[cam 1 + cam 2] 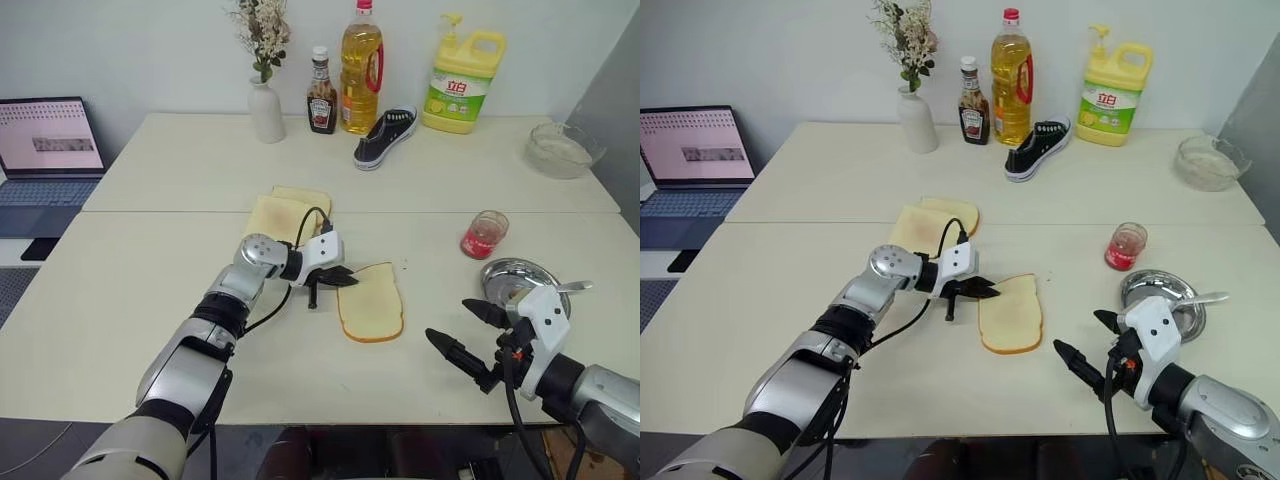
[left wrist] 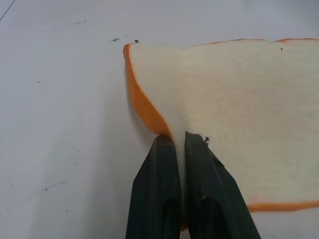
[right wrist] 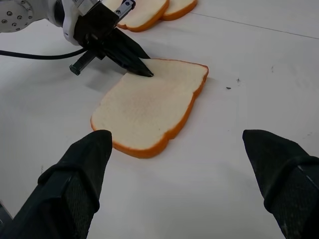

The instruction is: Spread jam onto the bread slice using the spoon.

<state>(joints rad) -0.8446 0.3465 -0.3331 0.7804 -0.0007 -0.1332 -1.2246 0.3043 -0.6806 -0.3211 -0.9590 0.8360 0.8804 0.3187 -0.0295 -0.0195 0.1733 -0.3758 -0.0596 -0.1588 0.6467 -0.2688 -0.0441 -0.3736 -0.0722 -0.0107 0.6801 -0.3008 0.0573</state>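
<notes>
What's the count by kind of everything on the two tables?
Bread slices: 3
Bottles: 3
Vase: 1
Shoe: 1
Glass bowl: 1
Jam cup: 1
Steel dish: 1
Spoon: 1
Total: 12

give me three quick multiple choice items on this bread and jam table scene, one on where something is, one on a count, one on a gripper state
1. Where is the spoon?
A. on the bread slice
B. in the round steel dish
C. in the left gripper

2. How many bread slices lie on the table in all?
A. one
B. two
C. three

3. How does the left gripper stand?
A. shut, tips at the edge of the bread slice
B. wide open above the jam cup
C. shut on the spoon

Key: 1 B, the spoon's handle sticks out over the rim of the steel dish by the right gripper. 2 C, the pale bread slice lies alone and two tanner slices overlap behind it. 3 A, the left wrist view shows both fingers pressed together at the crust.
</notes>
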